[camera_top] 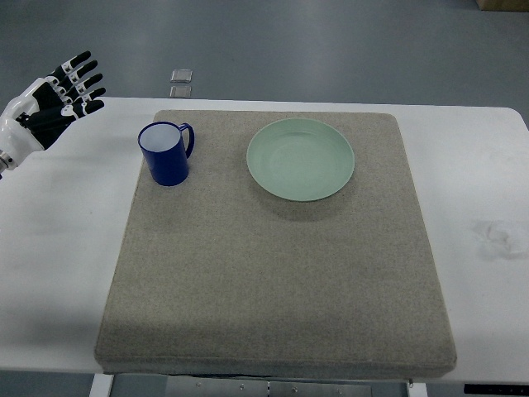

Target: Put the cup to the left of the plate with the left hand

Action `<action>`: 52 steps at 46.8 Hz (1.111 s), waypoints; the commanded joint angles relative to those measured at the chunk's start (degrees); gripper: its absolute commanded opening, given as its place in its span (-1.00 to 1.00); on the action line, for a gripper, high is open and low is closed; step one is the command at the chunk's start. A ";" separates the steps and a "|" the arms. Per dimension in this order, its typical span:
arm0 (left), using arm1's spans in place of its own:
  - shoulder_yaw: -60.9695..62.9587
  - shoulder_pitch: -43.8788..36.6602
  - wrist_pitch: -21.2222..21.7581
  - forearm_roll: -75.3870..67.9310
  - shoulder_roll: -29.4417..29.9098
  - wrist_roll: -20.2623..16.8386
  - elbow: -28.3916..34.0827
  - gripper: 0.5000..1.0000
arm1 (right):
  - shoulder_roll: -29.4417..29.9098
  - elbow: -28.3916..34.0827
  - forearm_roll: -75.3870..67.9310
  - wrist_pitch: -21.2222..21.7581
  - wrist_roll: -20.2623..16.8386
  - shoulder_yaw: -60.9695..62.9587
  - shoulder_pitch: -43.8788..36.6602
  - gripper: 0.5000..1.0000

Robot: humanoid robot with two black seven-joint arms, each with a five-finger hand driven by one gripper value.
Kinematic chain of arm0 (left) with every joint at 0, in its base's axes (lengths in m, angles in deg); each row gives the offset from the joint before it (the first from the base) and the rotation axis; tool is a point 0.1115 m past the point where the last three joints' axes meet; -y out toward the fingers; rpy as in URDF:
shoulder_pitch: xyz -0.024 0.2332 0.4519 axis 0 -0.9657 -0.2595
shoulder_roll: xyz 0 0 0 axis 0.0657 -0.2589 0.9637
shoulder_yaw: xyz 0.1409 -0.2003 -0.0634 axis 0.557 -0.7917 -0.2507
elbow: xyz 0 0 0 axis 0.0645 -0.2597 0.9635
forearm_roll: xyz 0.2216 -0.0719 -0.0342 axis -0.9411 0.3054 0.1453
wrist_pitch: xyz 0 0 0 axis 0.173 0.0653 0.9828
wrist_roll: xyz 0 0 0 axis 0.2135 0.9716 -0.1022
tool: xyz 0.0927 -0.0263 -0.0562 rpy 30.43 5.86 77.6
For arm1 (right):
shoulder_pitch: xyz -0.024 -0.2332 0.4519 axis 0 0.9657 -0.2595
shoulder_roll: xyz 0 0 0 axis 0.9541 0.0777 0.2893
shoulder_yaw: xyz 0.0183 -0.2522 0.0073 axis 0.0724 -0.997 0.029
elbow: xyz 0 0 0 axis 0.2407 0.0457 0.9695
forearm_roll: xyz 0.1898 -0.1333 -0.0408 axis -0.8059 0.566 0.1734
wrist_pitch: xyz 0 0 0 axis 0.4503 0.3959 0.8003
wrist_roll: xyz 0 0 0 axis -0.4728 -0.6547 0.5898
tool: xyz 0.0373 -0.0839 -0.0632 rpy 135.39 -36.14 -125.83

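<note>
Blue mug (pixel 166 154) stands upright on the grey mat (pixel 273 273), far left corner, well left of the pale green plate (pixel 301 159) and apart from it. Handle points right, toward the plate. Your left hand (pixel 51 103) hovers over the white table (pixel 58 248), fingers (pixel 81 78) spread, holding nothing. Placement looks done; next, you need only keep clear.

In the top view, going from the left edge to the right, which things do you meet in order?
left hand → blue cup → green plate → faint smudge on the white table
</note>
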State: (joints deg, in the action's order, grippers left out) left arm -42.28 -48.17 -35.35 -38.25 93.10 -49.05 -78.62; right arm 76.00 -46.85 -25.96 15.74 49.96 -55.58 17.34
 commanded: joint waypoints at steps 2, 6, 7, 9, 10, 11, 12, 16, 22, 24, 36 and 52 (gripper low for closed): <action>0.54 1.84 -3.22 2.49 0.14 0.20 4.44 1.00 | 0.00 0.00 0.00 -0.03 0.00 0.01 0.00 0.73; 0.45 2.63 -4.29 2.67 0.06 0.55 7.35 1.00 | 0.00 0.00 0.00 0.05 0.00 0.01 0.00 0.73; 0.54 2.80 -4.29 2.67 -0.03 0.64 7.87 1.00 | 0.00 0.00 0.00 0.05 0.00 0.01 0.00 0.73; 0.62 3.16 -4.29 2.67 -0.21 0.99 8.58 1.00 | 0.00 0.00 0.00 -0.03 0.00 0.01 0.00 0.73; 0.63 3.33 -4.29 2.67 -0.21 1.34 8.76 1.00 | 0.00 0.00 0.00 -0.03 0.00 0.01 0.00 0.73; 0.63 3.59 -4.29 2.67 -0.21 1.69 8.76 1.00 | 0.00 0.00 0.00 -0.03 0.00 0.01 0.00 0.73; 0.71 3.86 -4.29 2.67 -0.21 2.21 8.76 1.00 | 0.00 0.00 0.00 -0.03 0.00 0.01 0.00 0.73; 0.19 5.09 -4.29 2.76 -0.56 4.94 8.76 1.00 | 0.00 0.00 0.00 -0.03 0.00 0.01 0.00 0.73; -0.08 7.81 -4.29 3.63 -0.91 8.72 8.67 1.00 | 0.00 0.00 0.00 -0.03 0.00 0.01 0.00 0.73; 0.01 8.51 -4.29 4.95 -1.35 10.04 8.58 1.00 | 0.00 0.00 0.00 0.05 0.00 0.01 0.00 0.73; 0.01 11.94 -4.29 17.16 -5.65 22.69 8.67 1.00 | 0.00 0.00 0.00 -0.03 0.00 0.01 0.00 0.73; -0.08 13.09 -4.28 22.35 -7.24 32.71 8.76 1.00 | 0.00 0.00 -0.09 0.05 0.00 0.01 0.00 0.73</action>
State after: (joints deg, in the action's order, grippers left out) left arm -42.34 -35.09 -39.62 -16.95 85.88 -17.96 -69.88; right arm 76.00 -46.85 -25.96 15.75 49.96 -55.60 17.35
